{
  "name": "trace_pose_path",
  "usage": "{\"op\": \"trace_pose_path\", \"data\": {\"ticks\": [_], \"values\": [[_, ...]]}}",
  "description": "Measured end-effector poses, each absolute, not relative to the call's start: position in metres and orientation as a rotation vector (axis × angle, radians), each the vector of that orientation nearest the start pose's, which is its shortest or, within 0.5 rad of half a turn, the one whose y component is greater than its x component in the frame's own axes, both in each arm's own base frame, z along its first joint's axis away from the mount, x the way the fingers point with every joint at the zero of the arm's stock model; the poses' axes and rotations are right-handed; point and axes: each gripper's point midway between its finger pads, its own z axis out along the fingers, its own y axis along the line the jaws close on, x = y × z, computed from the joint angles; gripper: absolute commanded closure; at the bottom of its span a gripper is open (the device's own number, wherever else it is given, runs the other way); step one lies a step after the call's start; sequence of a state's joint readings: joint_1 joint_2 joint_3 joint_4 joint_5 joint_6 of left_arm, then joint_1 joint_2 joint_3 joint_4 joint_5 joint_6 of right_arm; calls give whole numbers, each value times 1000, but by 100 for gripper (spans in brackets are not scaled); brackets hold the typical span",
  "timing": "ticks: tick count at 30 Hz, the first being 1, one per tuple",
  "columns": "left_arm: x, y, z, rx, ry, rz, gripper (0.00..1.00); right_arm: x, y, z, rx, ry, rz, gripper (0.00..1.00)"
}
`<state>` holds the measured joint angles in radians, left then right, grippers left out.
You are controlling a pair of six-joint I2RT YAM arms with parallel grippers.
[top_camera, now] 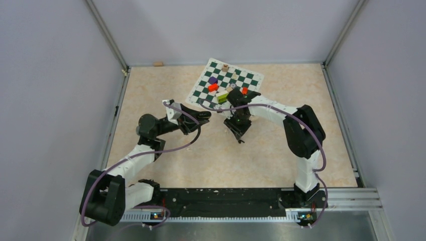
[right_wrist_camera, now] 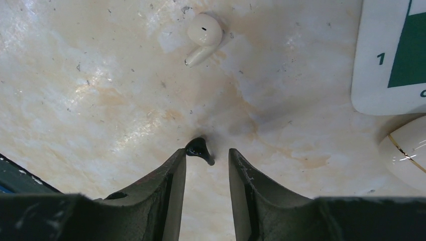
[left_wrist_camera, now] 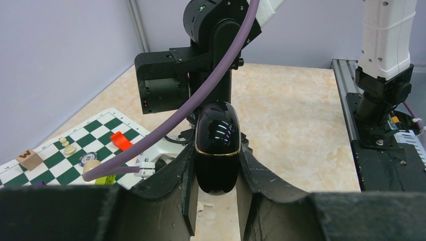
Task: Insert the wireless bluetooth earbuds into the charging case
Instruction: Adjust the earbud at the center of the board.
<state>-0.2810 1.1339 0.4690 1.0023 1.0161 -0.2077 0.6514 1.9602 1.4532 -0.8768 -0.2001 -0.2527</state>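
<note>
The left gripper (left_wrist_camera: 216, 159) is closed on the black case (left_wrist_camera: 217, 128), one finger pressed to each long side. The glossy pod stands lengthwise between the fingers, its rounded end reaching past the fingertips, with a thin gold seam running across it. In the top view this gripper (top_camera: 203, 116) hangs over the middle of the table (top_camera: 261, 160), just on the near side of the chessboard (top_camera: 249, 79), which lies askew toward the far edge. The right gripper (right_wrist_camera: 206, 156) points straight down at the table close beside the left one, near the board's near corner. Its jaws stand apart and grip nothing. One black earbud (right_wrist_camera: 199, 148) lies on the marble surface right at the tip of the finger (right_wrist_camera: 173, 173) on the left of the wrist view, its stem pointing into the gap. It seems to touch that fingertip, though the view does not settle this. Only this one black earbud shows in any view. Farther from the right gripper a white earbud (right_wrist_camera: 203, 35) lies on the table, well apart from the black one. At the right edge of the same view sit a white corner of the chessboard (right_wrist_camera: 374, 80) and part of a white case (right_wrist_camera: 406, 150) with a gold line. On the board stand a few small pieces, among them a purple block (top_camera: 213, 80) and a red block (top_camera: 213, 87).
</note>
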Motion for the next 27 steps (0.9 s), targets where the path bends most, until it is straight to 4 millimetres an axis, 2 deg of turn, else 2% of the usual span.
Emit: {"op": "trace_pose_path", "data": {"ticks": [8, 12, 15, 18, 19, 22, 27], "values": [[247, -231, 263, 953, 1126, -1023, 100, 282, 241, 43, -1321, 2661, 317, 63], [247, -231, 263, 953, 1127, -1023, 100, 284, 243, 57, -1307, 2620, 330, 61], [247, -231, 262, 953, 1132, -1025, 100, 289, 248, 86, -1283, 2525, 370, 55], [247, -231, 259, 951, 1147, -1032, 100, 297, 255, 127, -1245, 2363, 428, 45], [248, -231, 257, 950, 1156, -1034, 100, 297, 257, 142, -1238, 2296, 453, 39], [250, -233, 249, 962, 1215, -1052, 100, 291, 263, 177, -1228, 2137, 530, 3], [255, -238, 245, 1019, 1281, -1073, 100, 274, 279, 220, -1243, 1875, 677, 1]]}}
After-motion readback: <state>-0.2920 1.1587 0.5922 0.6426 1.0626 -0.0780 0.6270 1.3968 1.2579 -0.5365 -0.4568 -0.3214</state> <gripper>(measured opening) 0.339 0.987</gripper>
